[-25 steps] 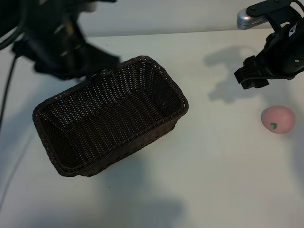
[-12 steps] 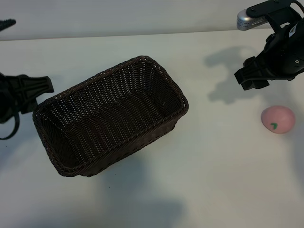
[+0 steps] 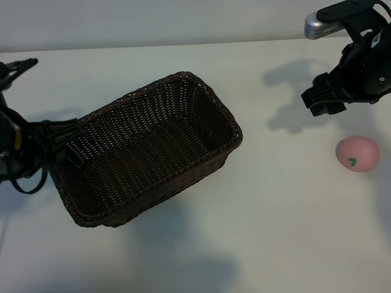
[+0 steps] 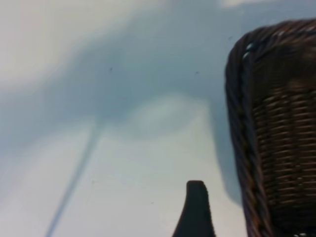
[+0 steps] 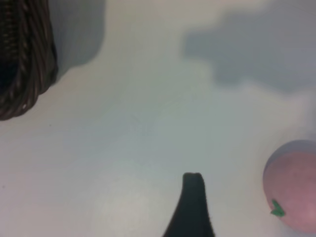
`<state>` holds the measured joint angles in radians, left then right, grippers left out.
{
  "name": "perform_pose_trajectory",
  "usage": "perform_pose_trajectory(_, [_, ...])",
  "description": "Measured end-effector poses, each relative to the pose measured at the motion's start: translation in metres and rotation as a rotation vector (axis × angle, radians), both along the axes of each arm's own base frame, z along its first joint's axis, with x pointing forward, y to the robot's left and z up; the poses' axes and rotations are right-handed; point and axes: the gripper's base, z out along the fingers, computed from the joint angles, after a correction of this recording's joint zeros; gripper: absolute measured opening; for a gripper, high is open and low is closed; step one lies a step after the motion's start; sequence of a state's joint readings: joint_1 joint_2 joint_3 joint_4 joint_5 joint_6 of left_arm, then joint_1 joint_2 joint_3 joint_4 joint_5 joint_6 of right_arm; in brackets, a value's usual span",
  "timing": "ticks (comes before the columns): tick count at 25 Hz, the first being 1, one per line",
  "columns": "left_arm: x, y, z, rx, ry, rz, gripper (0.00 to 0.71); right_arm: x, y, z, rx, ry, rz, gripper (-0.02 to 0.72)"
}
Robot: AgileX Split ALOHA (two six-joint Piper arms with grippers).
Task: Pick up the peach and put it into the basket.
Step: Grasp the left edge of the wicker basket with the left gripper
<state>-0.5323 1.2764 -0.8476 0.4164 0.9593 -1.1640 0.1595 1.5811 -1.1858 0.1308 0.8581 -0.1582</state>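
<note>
The pale-pink peach [image 3: 358,153] with a small green leaf mark lies on the white table at the right, well apart from the basket. The dark-brown wicker basket [image 3: 215,97] stands left of centre with nothing in it. My right gripper [image 3: 324,97] hangs open above the table, just behind and to the left of the peach, holding nothing. In the right wrist view one dark fingertip [image 5: 192,185] shows, with the peach [image 5: 294,190] off to its side. My left gripper [image 3: 61,130] is open at the basket's left end; whether it touches the rim I cannot tell.
The left wrist view shows one fingertip [image 4: 196,195] over bare table beside the basket's woven wall [image 4: 242,123]. A basket corner [image 5: 29,74] appears in the right wrist view. Arm shadows fall on the white table [image 3: 275,213].
The left arm has swung from above the basket's far left corner out to the left edge, then in to the basket's left end. The right arm, peach and basket have not moved.
</note>
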Motion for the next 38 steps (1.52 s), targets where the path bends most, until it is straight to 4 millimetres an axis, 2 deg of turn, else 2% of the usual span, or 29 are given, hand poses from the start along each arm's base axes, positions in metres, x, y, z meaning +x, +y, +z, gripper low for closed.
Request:
perform_pose_trajectory(5, [0.004, 0.008, -0.025, -0.078, 0.067, 0.03, 0.591, 0.0, 0.0, 0.0, 0.0, 0.0, 0.0, 0.581])
perform_pose_trajectory(14, [0.014, 0.02, -0.043, -0.117, 0.079, 0.034, 0.591, 0.0, 0.0, 0.0, 0.0, 0.0, 0.0, 0.581])
perform_pose_trajectory(27, [0.036, 0.007, -0.087, -0.162, 0.174, -0.014, 0.591, 0.0, 0.0, 0.0, 0.001, 0.002, 0.0, 0.581])
perform_pose_trajectory(38, [0.04, 0.005, -0.099, -0.169, 0.173, -0.025, 0.583, 0.0, 0.0, 0.0, 0.0, 0.002, 0.0, 0.581])
